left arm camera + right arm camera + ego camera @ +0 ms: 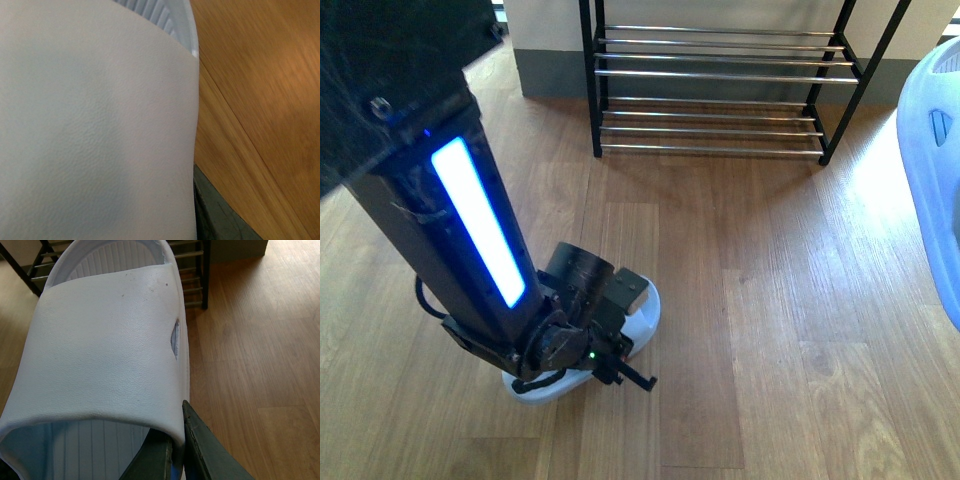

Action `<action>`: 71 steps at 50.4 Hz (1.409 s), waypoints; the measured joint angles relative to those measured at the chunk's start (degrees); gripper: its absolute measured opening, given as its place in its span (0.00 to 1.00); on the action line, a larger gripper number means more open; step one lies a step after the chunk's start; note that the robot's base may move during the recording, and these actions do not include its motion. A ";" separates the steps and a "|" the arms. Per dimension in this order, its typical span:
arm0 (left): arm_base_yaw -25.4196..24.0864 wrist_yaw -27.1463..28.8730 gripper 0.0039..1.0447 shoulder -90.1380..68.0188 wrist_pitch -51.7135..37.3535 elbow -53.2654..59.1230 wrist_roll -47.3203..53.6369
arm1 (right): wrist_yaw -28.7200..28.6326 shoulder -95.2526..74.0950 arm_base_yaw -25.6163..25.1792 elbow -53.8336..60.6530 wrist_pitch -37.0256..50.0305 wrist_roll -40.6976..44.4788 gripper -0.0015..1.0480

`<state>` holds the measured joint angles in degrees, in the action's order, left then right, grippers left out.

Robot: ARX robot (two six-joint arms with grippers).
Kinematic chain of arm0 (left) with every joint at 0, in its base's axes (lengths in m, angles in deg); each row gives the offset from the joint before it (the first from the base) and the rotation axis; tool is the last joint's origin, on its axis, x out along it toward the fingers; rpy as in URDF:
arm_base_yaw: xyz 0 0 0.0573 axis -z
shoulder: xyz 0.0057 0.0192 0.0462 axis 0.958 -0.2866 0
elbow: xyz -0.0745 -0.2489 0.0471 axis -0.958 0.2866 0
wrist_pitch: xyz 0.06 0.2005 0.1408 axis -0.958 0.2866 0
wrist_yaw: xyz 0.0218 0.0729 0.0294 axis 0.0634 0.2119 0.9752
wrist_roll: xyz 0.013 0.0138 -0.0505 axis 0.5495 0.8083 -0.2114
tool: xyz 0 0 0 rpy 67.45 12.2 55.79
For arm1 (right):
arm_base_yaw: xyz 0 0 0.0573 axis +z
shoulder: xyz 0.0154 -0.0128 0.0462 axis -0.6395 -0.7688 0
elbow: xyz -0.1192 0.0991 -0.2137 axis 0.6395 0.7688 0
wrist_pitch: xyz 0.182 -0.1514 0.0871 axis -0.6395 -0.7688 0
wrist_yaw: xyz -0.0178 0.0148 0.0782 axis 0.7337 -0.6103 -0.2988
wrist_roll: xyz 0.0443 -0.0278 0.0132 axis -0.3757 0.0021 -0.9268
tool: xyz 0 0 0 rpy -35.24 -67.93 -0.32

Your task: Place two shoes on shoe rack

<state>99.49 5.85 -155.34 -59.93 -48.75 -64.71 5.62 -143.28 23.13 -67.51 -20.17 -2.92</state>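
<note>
The left gripper [625,368] sits low on a pale sandal [645,310] lying on the wood floor [750,300]. The sandal's strap fills the left wrist view, with one dark finger [215,215] just beside its edge; the jaws are shut. The right gripper [175,455] pinches the strap edge of a second sandal [105,340], held off the floor. The shoe rack [720,90] stands beyond it.

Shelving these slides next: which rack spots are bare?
Both visible shoe rack shelves are bare along their bars. Floor before it is open; crowded where the left gripper meets the floor sandal. The right gripper holds the other sandal.
</note>
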 joint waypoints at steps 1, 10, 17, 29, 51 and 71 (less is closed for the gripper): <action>-0.17 0.92 0.01 0.96 -1.18 0.87 -0.72 | 0.00 0.00 0.00 0.00 0.00 0.00 0.01; -1.11 5.88 0.01 8.22 -7.74 6.75 -5.16 | 0.00 0.00 0.00 0.00 0.00 0.00 0.01; -1.86 11.10 0.01 14.69 -9.81 11.54 -7.23 | 0.00 0.00 0.00 0.00 0.00 0.00 0.01; -4.00 19.08 0.01 26.01 -12.13 21.62 -11.04 | 0.00 0.00 0.00 0.00 0.00 0.02 0.01; -3.58 32.20 0.01 74.62 -16.37 58.14 -13.97 | 0.00 0.00 0.00 0.00 0.00 0.00 0.01; 2.67 44.78 0.01 109.13 2.56 65.57 -13.57 | 0.00 0.00 0.00 0.00 0.00 0.00 0.01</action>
<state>102.16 50.64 -46.21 -57.38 16.82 -78.28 5.62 -143.28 23.13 -67.51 -20.17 -2.92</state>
